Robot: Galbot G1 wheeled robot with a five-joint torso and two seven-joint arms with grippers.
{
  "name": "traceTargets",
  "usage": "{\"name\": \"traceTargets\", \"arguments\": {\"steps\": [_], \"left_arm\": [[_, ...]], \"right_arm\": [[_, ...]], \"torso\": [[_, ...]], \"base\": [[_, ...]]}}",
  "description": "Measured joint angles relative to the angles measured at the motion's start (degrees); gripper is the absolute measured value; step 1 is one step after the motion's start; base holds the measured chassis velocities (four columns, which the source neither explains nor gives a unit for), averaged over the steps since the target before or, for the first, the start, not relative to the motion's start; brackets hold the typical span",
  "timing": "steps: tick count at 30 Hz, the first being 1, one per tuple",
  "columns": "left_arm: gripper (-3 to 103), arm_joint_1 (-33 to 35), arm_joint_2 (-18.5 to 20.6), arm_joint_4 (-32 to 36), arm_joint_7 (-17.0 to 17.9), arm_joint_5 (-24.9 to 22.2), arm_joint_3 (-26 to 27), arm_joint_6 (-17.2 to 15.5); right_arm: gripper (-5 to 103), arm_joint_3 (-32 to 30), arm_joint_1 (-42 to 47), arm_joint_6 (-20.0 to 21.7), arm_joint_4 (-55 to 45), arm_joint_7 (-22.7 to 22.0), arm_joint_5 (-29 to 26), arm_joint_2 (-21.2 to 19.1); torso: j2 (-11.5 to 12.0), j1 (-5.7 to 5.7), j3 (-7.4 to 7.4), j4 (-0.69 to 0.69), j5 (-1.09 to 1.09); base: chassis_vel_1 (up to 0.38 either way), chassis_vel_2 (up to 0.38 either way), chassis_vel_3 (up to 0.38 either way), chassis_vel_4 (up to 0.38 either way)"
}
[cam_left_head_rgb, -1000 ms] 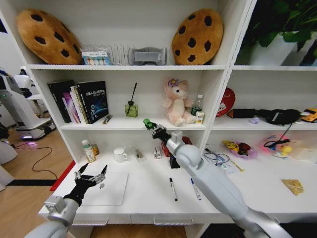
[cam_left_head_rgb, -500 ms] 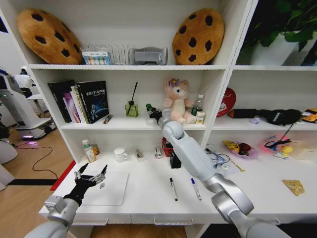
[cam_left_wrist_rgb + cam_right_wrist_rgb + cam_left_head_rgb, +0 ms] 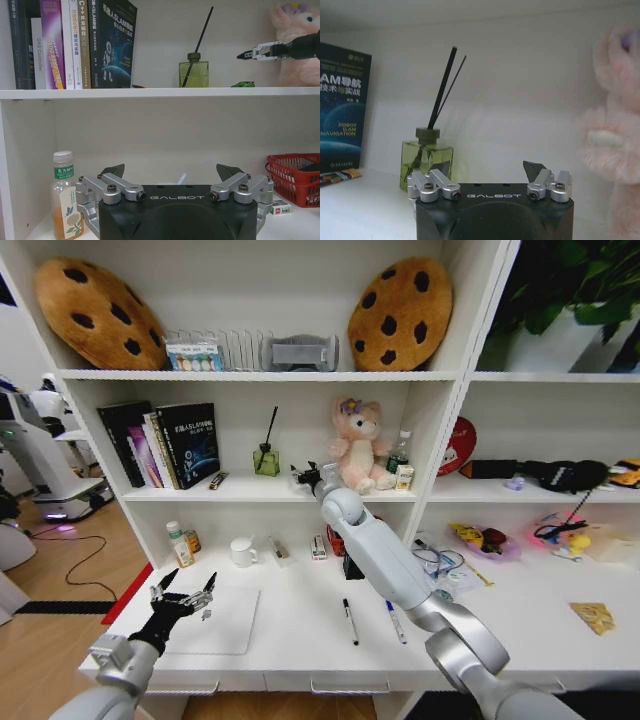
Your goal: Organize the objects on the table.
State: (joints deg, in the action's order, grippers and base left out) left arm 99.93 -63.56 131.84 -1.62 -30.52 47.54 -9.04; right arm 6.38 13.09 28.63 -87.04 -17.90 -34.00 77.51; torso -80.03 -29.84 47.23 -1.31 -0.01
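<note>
Up at 12 o'clock, your right gripper (image 3: 304, 476) sits spread, empty, near the shelf (image 3: 240, 490) edge; left gripper (image 3: 183, 597) open over the laptop (image 3: 222, 620).

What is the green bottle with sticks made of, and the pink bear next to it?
The green bottle looks like clear tinted glass: light passes through it and its faces are glossy. Its cap looks like dull dark plastic, though that is uncertain. The thin black sticks may be reed or wood. The pink bear looks like soft plush fabric, with a fuzzy pile at its edges.
</note>
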Motion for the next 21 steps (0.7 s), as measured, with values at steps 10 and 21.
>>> {"name": "traceTargets", "arguments": {"steps": [10, 21], "left_arm": [[100, 0.00, 0.00, -0.01, -0.03, 0.00, 0.00, -0.01], [100, 0.00, 0.00, -0.01, -0.01, 0.00, 0.00, -0.01]], "right_arm": [[100, -1.09, 5.63, 13.25, -28.50, -24.79, -27.85, -11.84], [100, -14.04, 42.30, 11.85, -45.39, -22.59, -26.51, -24.74]], "torso": [[-0.01, 0.01, -0.01, 0.02, 0.01], [-0.01, 0.02, -0.01, -0.03, 0.01]], "base": [[0.000, 0.000, 0.000, 0.000], [0.000, 0.000, 0.000, 0.000]]}}
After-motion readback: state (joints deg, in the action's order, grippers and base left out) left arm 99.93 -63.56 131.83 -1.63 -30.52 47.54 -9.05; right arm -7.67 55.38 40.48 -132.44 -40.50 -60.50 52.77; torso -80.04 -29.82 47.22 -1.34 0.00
